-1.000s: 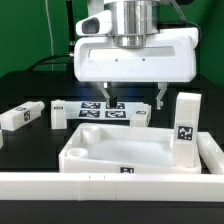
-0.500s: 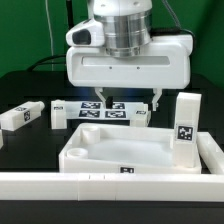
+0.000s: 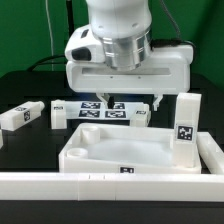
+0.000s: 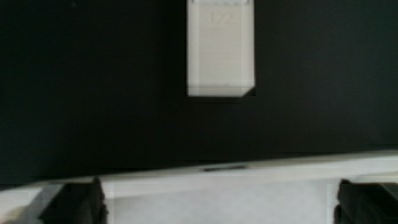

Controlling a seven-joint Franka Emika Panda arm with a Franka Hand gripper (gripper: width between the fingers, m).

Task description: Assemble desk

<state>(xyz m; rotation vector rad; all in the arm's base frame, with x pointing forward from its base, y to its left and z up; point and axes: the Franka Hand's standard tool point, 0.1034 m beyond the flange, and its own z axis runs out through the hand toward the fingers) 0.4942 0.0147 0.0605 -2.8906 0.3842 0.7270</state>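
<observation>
Nearest in the exterior view, in front of the desk top (image 3: 125,155): a low white wall (image 3: 50,188) across the black tabletop (image 3: 25,150), close along the top's near rim.

Then the desk top itself, lying flat, hollow side up, with a raised rim all round and a small tag on the near face.

At the top's corner on the exterior view's right: an upright leg (image 3: 185,120), tag toward the camera, touching or just beside the rim. Impossible to tell whether seated in a socket.

Off the top's other side, toward the exterior view's left: two more legs flat on the tabletop. The inner leg (image 3: 57,113) near the top's far corner, the outer leg (image 3: 20,116) well apart from it.

Just behind the top's far rim: a fourth leg (image 3: 140,117), lying flat beside the marker board (image 3: 92,110).

Above that far rim: the end effector (image 3: 131,102), pointing down at a tilt, fingers (image 3: 103,101) spread wide with nothing between them, clear of the desk top and of every leg.

In the wrist view: dark fingertips (image 4: 75,200) at either side of a stretch of the desk top (image 4: 222,180), below the end effector and untouched. Beyond that stretch and apart from it, one lying leg (image 4: 222,50) on bare black tabletop, lined up with the gap between the fingers.
</observation>
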